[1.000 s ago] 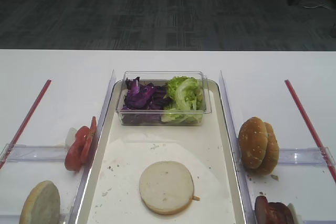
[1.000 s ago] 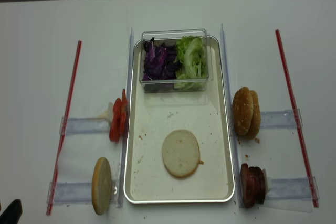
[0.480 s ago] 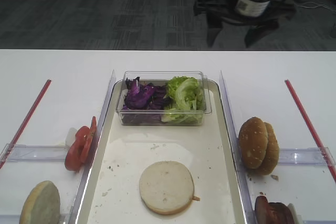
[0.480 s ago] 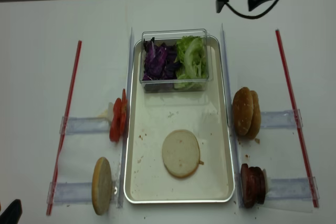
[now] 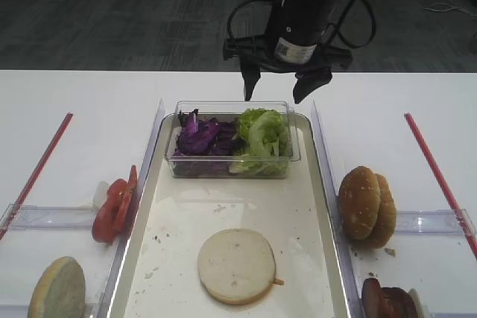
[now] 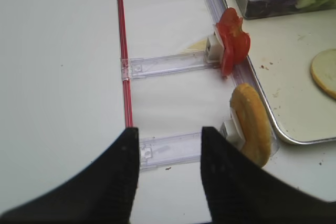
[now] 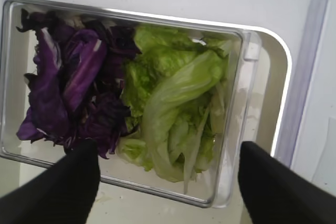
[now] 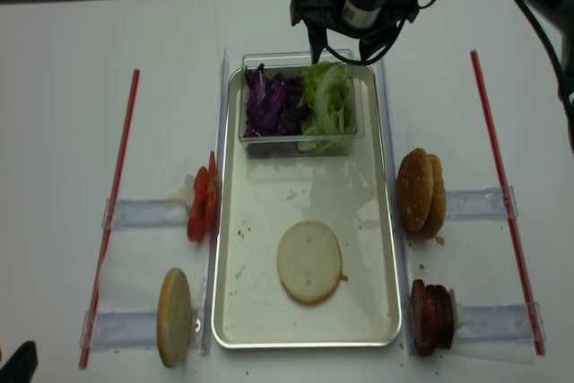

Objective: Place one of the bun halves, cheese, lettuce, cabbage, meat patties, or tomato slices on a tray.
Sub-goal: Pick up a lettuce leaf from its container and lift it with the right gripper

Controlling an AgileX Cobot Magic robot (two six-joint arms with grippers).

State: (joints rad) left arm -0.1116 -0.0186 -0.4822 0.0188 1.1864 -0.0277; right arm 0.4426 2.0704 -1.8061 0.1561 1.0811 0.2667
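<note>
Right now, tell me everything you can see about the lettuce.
The lettuce is light green and crinkled, with a long pale rib running lengthwise. It lies loose in the right half of a clear plastic tub, pressed against the purple cabbage on its left. The tub sits at the far end of the tray. The open right gripper hangs above it, fingers not touching.

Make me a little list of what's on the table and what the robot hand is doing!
tray: one pale bun half lying flat on it
clear tub: on the tray's far end, with purple cabbage left and green lettuce right
right gripper: open, empty, above the lettuce
left gripper: open, empty, over the table
tomato slices: standing left of the tray
golden buns: standing right of the tray
</note>
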